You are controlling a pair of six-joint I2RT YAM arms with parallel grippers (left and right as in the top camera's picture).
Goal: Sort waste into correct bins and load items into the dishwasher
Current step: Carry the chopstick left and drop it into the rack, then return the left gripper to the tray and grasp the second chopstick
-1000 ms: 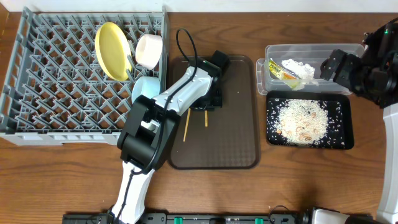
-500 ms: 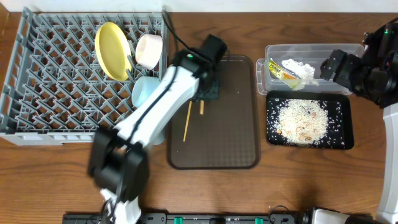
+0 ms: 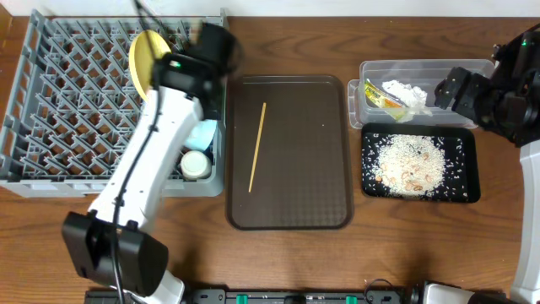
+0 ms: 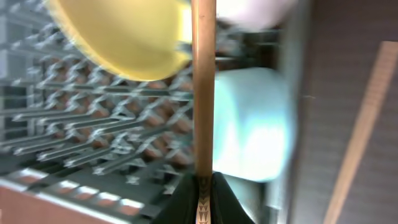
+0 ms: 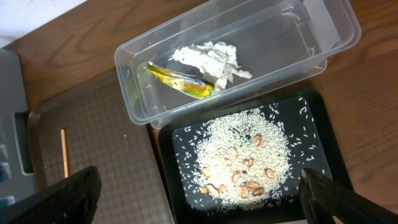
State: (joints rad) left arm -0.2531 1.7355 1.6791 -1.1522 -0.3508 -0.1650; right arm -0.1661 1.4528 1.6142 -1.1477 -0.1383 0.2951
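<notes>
The left claw (image 4: 202, 190) is clamped on one thin wooden chopstick (image 4: 203, 93) above the grey plastic peg rack (image 3: 76, 101), the other chopstick (image 3: 256, 146) lies on the dark brown tray (image 3: 312, 194), and the right claw (image 5: 199, 190) hangs spread apart.

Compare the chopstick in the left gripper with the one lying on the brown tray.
The held chopstick is clamped in the left gripper; the tray chopstick lies loose and untouched. The held chopstick hangs over the grey dish rack, near the yellow plate; the tray chopstick rests flat on the brown tray beside the rack. Both are thin, pale wooden sticks.
</notes>
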